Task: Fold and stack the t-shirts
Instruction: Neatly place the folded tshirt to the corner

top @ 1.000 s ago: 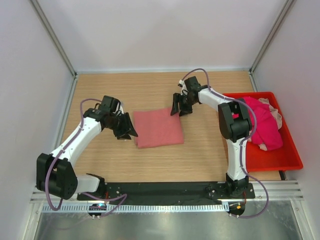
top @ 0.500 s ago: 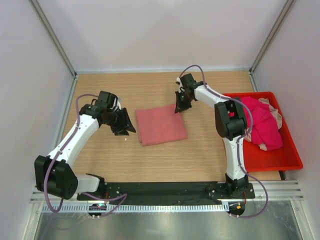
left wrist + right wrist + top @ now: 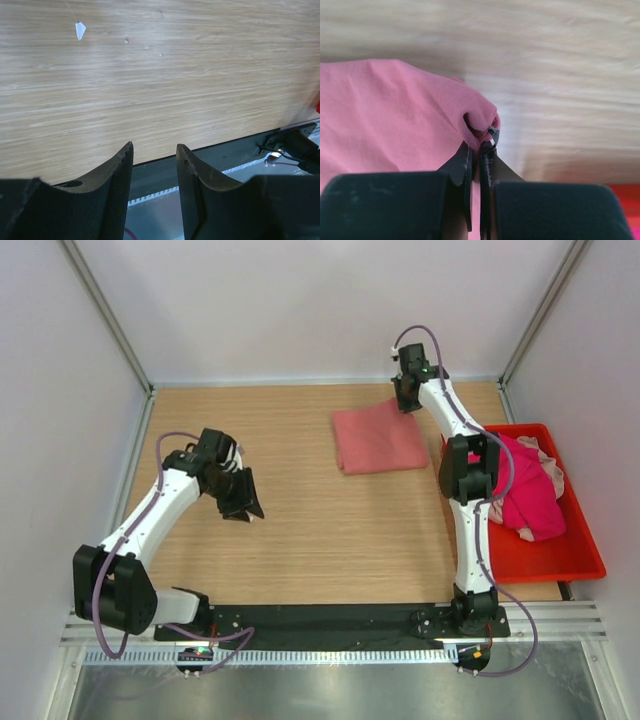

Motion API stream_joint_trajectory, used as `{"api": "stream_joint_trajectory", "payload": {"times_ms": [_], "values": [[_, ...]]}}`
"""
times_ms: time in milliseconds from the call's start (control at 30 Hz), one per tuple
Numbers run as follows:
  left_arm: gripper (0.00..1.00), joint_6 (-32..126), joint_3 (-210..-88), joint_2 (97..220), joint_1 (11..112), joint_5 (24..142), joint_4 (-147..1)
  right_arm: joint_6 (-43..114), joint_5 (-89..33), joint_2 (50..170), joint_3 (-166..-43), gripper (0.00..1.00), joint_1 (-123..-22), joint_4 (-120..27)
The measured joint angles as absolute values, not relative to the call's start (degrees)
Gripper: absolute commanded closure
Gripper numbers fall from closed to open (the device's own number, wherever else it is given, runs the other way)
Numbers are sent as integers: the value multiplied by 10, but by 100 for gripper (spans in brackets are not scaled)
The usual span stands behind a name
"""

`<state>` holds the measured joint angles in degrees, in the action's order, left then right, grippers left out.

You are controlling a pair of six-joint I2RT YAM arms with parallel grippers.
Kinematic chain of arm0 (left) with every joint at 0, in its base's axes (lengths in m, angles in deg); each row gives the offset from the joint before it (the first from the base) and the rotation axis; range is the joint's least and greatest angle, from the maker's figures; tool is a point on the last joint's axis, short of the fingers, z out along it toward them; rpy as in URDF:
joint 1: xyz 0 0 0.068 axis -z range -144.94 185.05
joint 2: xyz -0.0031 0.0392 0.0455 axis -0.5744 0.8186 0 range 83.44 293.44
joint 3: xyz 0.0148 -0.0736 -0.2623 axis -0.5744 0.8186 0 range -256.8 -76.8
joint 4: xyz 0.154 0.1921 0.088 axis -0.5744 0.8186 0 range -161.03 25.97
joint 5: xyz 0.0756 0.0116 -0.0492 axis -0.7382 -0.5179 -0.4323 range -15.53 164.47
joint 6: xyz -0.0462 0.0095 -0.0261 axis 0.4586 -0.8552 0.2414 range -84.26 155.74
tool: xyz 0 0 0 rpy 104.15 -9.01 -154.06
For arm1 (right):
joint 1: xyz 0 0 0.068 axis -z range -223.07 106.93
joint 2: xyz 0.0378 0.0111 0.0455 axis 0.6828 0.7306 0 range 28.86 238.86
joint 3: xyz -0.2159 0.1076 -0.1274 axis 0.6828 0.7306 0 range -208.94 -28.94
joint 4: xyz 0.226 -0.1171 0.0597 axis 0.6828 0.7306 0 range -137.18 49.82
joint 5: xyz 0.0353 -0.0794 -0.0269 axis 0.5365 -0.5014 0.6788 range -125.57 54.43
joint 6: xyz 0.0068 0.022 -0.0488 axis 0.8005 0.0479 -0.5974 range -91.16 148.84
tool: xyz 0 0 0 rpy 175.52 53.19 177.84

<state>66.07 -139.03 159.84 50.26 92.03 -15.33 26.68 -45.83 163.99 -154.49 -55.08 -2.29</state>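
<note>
A folded salmon-pink t-shirt (image 3: 378,440) lies at the back right of the wooden table. My right gripper (image 3: 405,400) is shut on its far right corner; in the right wrist view the cloth (image 3: 395,120) bunches between the closed jaws of the right gripper (image 3: 480,145). More t-shirts, a magenta one (image 3: 528,495) and a pale pink one (image 3: 548,462), lie heaped in the red bin (image 3: 570,558). My left gripper (image 3: 243,502) hovers at the table's left, apart from the cloth. The left gripper (image 3: 155,152) stands open with nothing between its fingers.
The red bin sits at the right edge of the table. White walls (image 3: 300,310) with metal corner posts close in the back and sides. A small white scrap (image 3: 80,30) lies on the wood. The black base rail (image 3: 330,620) runs along the near edge.
The right gripper shut on the folded t-shirt's corner and dragged it from the table's middle to the back right. The left gripper stayed at the left, now apart from the cloth.
</note>
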Motion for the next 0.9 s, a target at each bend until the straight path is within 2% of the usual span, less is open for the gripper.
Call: {"api": "stream_joint_trajectory", "payload": {"times_ms": [200,433,900], "values": [[59,651,-1348,1598,503,921,-153,196,-465,1692,-1610,99,-486,-34],[59,651,-1315,1598,502,910,-150,124,-449,1715,-1626,99,-428,-88],[60,658,-1315,1600,502,893,-145,18,-377,1767,-1676,99,-400,-239]]}}
